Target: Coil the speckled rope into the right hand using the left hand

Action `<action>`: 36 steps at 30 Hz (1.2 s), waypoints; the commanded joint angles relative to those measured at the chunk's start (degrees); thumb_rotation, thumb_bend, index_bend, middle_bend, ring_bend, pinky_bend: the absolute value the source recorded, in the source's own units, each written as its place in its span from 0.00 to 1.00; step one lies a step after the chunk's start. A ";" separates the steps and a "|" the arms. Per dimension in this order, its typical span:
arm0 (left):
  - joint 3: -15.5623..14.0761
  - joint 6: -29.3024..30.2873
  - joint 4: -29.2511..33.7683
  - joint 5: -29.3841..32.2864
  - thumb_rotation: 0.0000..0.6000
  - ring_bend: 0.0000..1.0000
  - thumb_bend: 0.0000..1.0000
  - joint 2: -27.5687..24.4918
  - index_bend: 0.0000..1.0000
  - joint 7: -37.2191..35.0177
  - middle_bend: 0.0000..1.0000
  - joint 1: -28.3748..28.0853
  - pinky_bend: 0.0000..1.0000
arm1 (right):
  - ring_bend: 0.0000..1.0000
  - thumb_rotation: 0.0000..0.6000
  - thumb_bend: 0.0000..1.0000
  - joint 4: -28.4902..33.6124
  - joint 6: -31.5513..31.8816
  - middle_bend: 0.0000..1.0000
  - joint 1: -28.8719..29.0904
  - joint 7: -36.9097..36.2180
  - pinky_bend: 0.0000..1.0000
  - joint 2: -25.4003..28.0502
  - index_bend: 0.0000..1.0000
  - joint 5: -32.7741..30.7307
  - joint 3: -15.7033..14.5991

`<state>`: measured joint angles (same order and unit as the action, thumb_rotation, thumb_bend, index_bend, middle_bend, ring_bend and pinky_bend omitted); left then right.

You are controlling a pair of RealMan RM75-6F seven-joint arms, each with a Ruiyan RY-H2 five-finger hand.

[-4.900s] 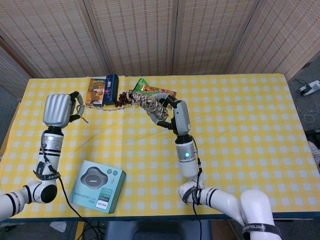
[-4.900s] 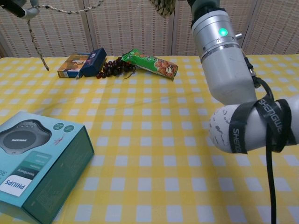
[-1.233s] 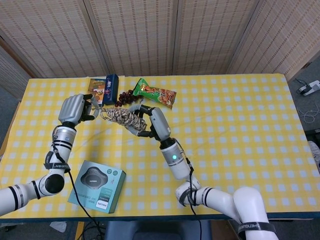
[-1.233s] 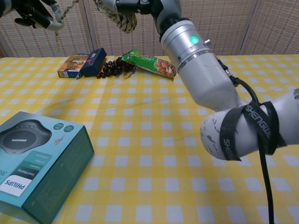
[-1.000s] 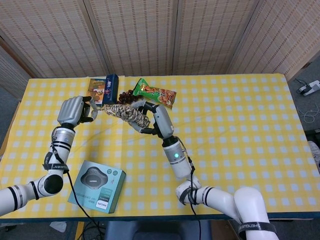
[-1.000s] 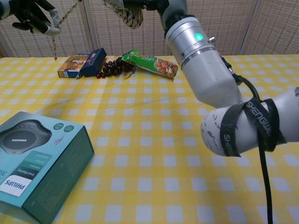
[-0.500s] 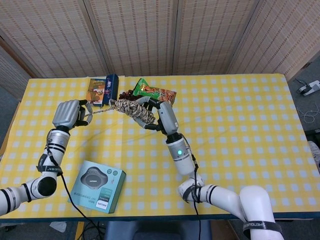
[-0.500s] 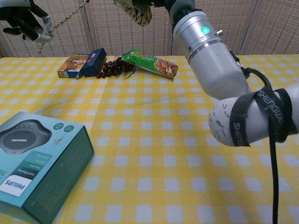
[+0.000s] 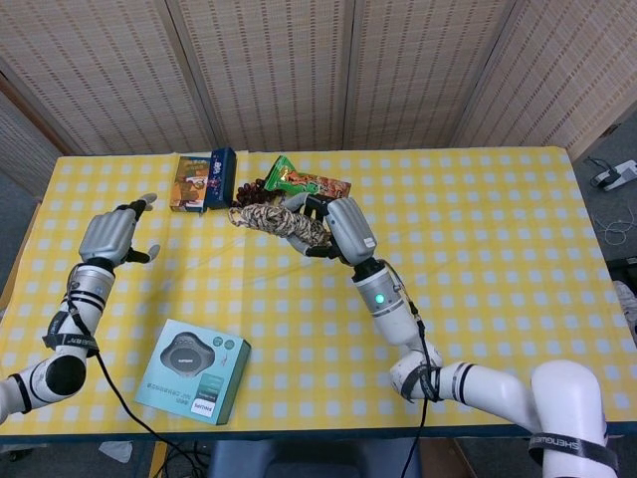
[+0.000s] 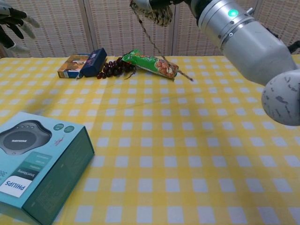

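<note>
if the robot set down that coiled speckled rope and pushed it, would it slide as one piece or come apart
Probably it would partly come apart. The speckled rope is a loose bundle held by the right hand, and a free tail hangs slack from it in the chest view, so it looks floppy. Pushed, the coil would likely deform and trail that end. It seems light.

Chest view's top edge crops the right hand [image 10: 154,3] and speckled rope [image 10: 157,16].
</note>
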<state>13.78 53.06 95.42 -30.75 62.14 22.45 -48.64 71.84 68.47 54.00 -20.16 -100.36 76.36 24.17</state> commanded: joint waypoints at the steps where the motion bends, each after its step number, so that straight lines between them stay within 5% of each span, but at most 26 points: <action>1: -0.94 4.16 -1.68 -4.21 1.00 0.19 0.34 1.20 0.11 -0.64 0.20 1.72 0.35 | 0.55 1.00 0.38 2.82 -0.26 0.71 -2.06 1.81 0.60 2.65 0.93 -0.07 -1.41; 7: -4.01 13.58 -9.54 -17.56 1.00 0.19 0.33 6.02 0.19 -5.81 0.20 7.48 0.35 | 0.55 1.00 0.39 7.90 -0.33 0.71 -5.76 3.20 0.60 8.06 0.93 -0.03 -3.50; 14: -6.64 19.49 -13.51 -26.29 1.00 0.19 0.33 7.01 0.22 -12.13 0.20 14.05 0.35 | 0.55 1.00 0.39 11.76 0.56 0.71 -8.82 3.80 0.60 12.74 0.93 0.52 -4.57; 25: -10.93 26.10 -9.01 -32.13 1.00 0.19 0.33 4.10 0.25 -13.64 0.20 24.17 0.30 | 0.55 1.00 0.40 16.43 2.51 0.71 -12.82 4.73 0.60 18.62 0.93 1.94 -5.86; 36: -11.76 34.33 -5.96 -37.78 1.00 0.19 0.32 3.28 0.26 -14.91 0.20 31.78 0.30 | 0.55 1.00 0.40 18.11 3.35 0.71 -14.73 3.89 0.60 20.51 0.93 2.59 -6.21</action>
<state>2.24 86.46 88.97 -67.51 65.42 8.05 -17.87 89.85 71.83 39.34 -16.19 -79.94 78.97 17.93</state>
